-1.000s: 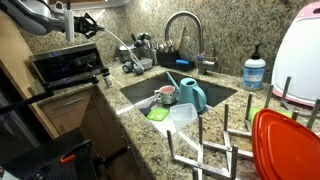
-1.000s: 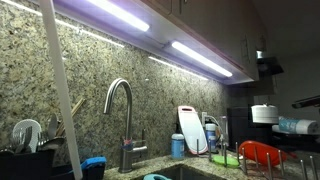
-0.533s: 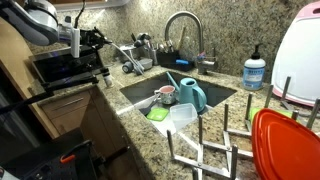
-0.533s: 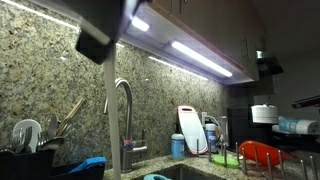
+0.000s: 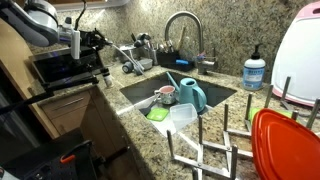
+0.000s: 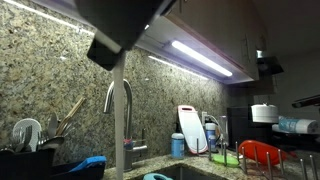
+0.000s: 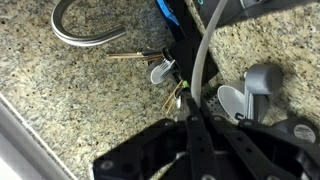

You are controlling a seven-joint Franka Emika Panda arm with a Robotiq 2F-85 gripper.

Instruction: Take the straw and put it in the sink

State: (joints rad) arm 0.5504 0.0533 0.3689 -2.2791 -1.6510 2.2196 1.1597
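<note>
One steel sink (image 5: 136,92) sits in the granite tabletop (image 5: 228,72). One curved faucet (image 5: 184,22) stands at its far side, and one teal jug (image 5: 193,96) stands inside. Left of the sink, the fingers (image 7: 170,136) pinch tight on the one straw (image 7: 204,62), a thin pale tube held above the tabletop.

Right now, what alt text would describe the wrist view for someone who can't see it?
Black jaws shut on a thin pale straw that runs up the frame, above speckled granite counter. A curved steel faucet and grey utensils show beyond.
</note>
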